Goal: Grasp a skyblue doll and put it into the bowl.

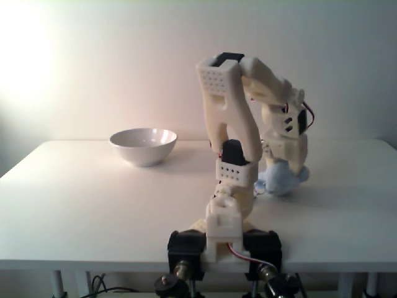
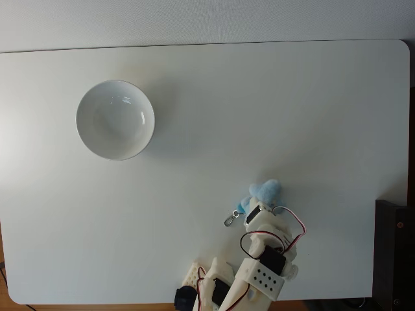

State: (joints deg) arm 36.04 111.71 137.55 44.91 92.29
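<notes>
Skyblue doll sits on the table, near-right, right under your hand. Can't tell if the hand has closed on it. Confirm a full-body grip, not the keyring, then lift high before swinging far-left to the bowl.

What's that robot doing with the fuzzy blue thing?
A white robot arm is reaching down over a small fuzzy pale-blue plush doll on the white table, with its gripper right at the doll. Whether it has closed on it can't be made out. The round glossy white bowl sits empty, well off to the left.
</notes>
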